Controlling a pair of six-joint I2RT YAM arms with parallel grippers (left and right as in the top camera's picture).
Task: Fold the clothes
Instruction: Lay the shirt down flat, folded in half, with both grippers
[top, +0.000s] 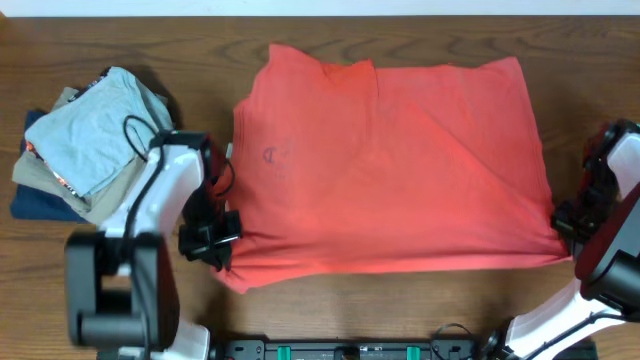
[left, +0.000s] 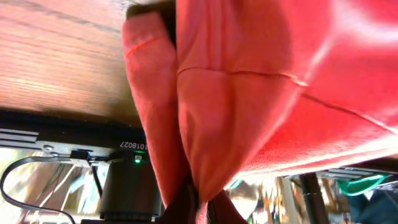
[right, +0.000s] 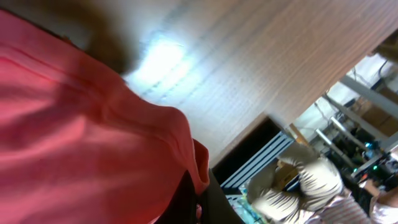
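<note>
Pinching the near-left corner of the coral-red T-shirt (top: 390, 170), the left gripper (top: 213, 240) is clenched on a bunched fold of cloth (the left wrist view shows the fabric gathered down into it, with a seam running across just above). The right gripper (top: 566, 222) grasps the near-right corner in the same way, a rounded lip of cloth drawn into its closed jaws.

Between the two, the shirt's near edge runs almost straight, roughly parallel to the front of the surface (top: 420, 300), with a band of bare wood in front of it. The shirt lies spread over the middle of the surface. Its far edge is close to the back rim, and a diagonal crease crosses its right half.

A strip of wood shows beside the shirt's right edge, where the right arm (top: 610, 230) comes in from the near-right corner. Room is tighter on the left. There the left arm (top: 160, 200) slants from its base at the near-left toward the shirt's left edge, between the shirt and a stack of folded garments (top: 85, 150) that sits apart from the shirt.
</note>
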